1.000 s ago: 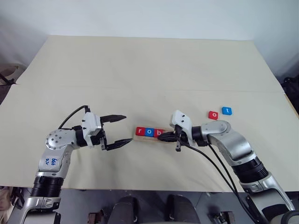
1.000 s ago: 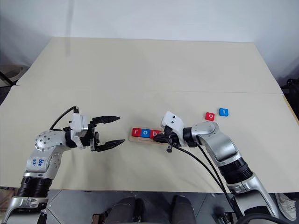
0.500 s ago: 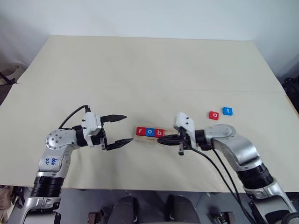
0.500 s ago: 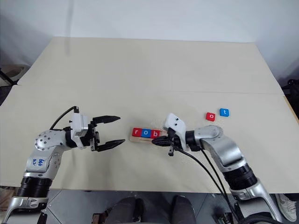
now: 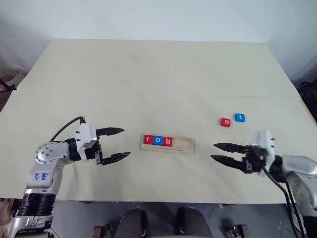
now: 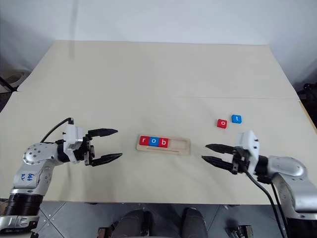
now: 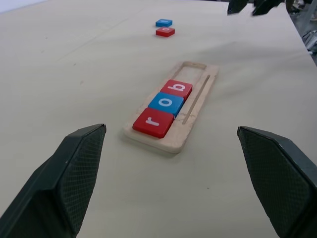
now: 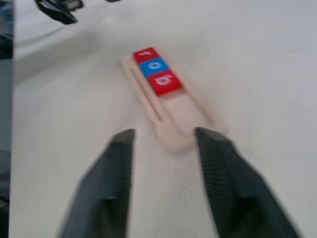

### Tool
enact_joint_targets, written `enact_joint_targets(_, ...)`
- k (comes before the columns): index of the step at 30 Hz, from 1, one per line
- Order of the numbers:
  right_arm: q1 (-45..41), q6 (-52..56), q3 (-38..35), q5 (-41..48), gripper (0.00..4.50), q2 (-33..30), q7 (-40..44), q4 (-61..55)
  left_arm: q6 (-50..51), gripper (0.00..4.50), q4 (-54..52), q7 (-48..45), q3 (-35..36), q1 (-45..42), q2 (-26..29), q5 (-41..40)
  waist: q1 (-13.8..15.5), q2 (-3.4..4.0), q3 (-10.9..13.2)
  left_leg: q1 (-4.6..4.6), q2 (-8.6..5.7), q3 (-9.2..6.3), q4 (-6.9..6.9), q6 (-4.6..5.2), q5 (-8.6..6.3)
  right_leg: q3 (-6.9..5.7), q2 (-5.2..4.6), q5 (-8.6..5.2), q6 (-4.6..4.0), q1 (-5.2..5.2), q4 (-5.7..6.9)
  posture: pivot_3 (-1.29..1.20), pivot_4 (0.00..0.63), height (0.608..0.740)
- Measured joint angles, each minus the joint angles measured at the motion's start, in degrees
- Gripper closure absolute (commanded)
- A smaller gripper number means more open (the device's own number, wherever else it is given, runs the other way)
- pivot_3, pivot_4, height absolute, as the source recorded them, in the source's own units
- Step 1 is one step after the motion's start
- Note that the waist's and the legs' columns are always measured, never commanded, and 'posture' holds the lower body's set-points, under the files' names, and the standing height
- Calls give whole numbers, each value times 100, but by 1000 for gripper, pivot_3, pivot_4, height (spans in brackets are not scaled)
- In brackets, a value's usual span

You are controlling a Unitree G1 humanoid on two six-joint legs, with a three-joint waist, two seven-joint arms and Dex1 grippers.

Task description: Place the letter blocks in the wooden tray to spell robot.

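The wooden tray [image 5: 185, 145] lies at the table's middle. Its left part holds three letter blocks: a red r [image 5: 148, 140], a blue o [image 5: 157, 140] and a red b [image 5: 168, 141]. The right part of its slot is bare. A red o block [image 5: 226, 122] and a blue t block [image 5: 240, 117] lie side by side on the table, behind and right of the tray. My left gripper [image 5: 126, 143] is open left of the tray, pointing at it. Right of the tray, my right gripper [image 5: 213, 151] is open with nothing between its fingers, a short gap from the tray's end.
The beige table [image 5: 158, 74] stretches wide behind the tray, with a seam across its middle. Its front edge runs just below both grippers.
My right gripper pulled back to the right, away from the tray, and opened, leaving the red b block in the slot. My left gripper shifted a little to the left.
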Motion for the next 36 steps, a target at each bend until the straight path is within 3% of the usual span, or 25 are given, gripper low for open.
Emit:
enact_joint_targets(4, 318, -271, -380, 10, 145, -151, 38, -23, -14, 0, 113, 35, 98, 47, 92, 37, 4, 0, 0, 0, 0, 0, 1, 0, 0, 2, -1, 0, 0, 1, -1, 0, 150, 740)
enact_joint_targets(5, 388, -351, -395, -5, 63, -191, 72, -25, 5, 0, 114, 53, 104, 63, 94, 49, 7, 0, 0, 0, 0, -1, 1, 0, 0, 1, -1, 0, 0, 1, -1, 0, 150, 740)
enact_joint_targets(15, 512, -1054, -397, -128, 63, -146, -97, 126, -45, 0, 125, 272, 111, 110, 95, 172, 17, 0, 0, 1, -1, -1, 3, 0, 0, 1, -2, 0, 0, 4, -1, 0, 150, 740)
enact_joint_targets(27, 314, -743, -748, -99, 63, 57, -1316, 565, 88, 0, 51, 264, -197, -394, -245, 142, 71, 0, 0, 0, -3, 1, 6, 0, 0, 1, -2, 0, 0, 3, 3, 0, 150, 740)
enact_joint_targets(36, 2049, -995, -2032, 48, 63, 615, -1647, -276, 56, 0, 586, -43, -554, -982, -602, 155, 169, -1, -2, 1, -6, 2, 7, 1, 0, 2, -1, 0, 1, 7, 1, 0, 150, 740)
